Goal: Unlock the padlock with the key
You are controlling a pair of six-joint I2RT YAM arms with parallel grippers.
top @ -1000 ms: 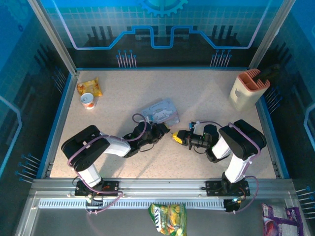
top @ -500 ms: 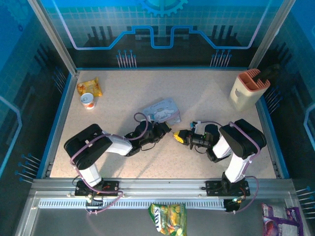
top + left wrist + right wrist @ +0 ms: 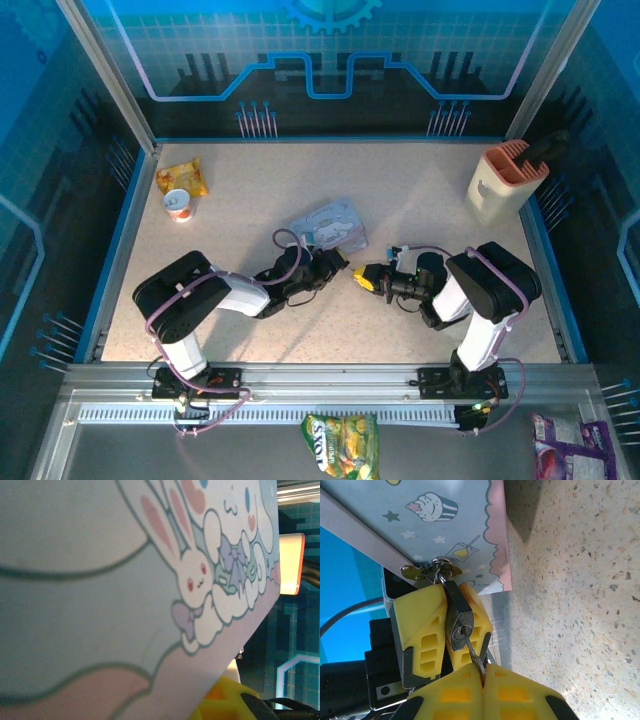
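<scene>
In the right wrist view the small dark padlock hangs from the hasp of the pale blue cartoon tin. My left gripper is shut on the padlock, one yellow finger on each side of its body. The thin key has its tip in the keyhole, and my right gripper is shut on its bow. From above, the left gripper and the right gripper meet tip to tip just in front of the tin. Very close up, the tin covers most of the left wrist view.
A beige holder with an orange top stands at the back right. A yellow snack packet and a small cup sit at the back left. A snack bag lies on the front rail.
The left arm's elbow has crept slightly to the right. Both grippers and the tin stay where they were.
</scene>
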